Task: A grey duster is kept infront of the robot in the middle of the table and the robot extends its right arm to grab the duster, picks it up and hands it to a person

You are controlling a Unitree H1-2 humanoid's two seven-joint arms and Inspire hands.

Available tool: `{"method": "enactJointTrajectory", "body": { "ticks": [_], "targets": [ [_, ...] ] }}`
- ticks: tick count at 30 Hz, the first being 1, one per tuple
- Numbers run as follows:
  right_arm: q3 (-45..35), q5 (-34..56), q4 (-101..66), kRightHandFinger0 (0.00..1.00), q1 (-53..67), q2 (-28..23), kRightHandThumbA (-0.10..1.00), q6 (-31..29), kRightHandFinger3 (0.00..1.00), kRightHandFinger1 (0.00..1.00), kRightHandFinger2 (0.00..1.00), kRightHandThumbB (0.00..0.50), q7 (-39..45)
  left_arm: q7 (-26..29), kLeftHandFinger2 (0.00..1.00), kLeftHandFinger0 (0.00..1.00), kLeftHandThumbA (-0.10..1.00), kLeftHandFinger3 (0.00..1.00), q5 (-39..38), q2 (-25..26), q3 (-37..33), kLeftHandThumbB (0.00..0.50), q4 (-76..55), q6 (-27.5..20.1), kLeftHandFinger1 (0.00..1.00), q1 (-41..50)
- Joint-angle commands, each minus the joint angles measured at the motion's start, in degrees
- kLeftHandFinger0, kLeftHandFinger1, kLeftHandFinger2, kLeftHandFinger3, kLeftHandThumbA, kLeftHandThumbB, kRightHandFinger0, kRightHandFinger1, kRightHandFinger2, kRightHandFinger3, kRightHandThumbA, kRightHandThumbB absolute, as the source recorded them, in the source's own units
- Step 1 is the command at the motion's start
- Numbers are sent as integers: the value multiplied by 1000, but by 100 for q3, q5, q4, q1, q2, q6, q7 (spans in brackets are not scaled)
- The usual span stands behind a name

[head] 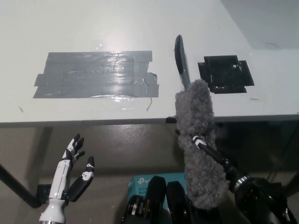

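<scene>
Head view: the black right robot hand (208, 151) grasps the grey duster (198, 140) at lower right of the frame, its fluffy head hanging past the tabletop (93, 28) edge, its dark handle pointing toward upper centre. The white left robot hand (74, 175) rests at lower left, released, fingers spread apart.

You can read very little here. The only lettering stands on the teal cardboard box (140, 183) at the bottom middle of the frame, just below the table edge: a small white logo with "tp-link" beside it, partly cut off by the black shapes in front. A second line of smaller white print sits under it, too small and hidden to make out.
</scene>
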Motion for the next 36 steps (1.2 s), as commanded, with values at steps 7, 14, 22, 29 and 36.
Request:
{"method": "enactJointTrajectory", "body": {
  "ticks": [7, 14, 22, 29, 36],
  "targets": [
    [396, 3415, -2016, 0, -85, -56, -100, 110, 1000, 306, 768, 180, -1553, 14, 1000, 937, 490, 1000, 0, 104, 24, 144, -217, -217, 1000, -177],
    [496, 3775, -2123, 0, -87, -107, -100, 110, 1000, 323, 799, 173, -1736, 21, 1000, 934, 478, 1000, 18, 110, 31, 142, -259, -189, 1000, -193],
    [662, 3886, -1967, 0, -100, -183, -100, 110, 1000, 302, 826, 157, -1769, 4, 1000, 940, 478, 1000, 12, 123, 28, 140, -269, -183, 1000, -200],
    [803, 4009, -1748, 0, -99, -182, -100, 110, 1000, 291, 825, 159, -1814, -8, 1000, 956, 473, 1000, 18, 124, 25, 138, -316, -117, 1000, -214],
    [893, 4132, -1666, 0, -79, -221, -100, 110, 1000, 308, 847, 155, -1887, 3, 1000, 948, 464, 1000, 63, 135, 21, 130, -340, -107, 1000, -224]
  ]
}}
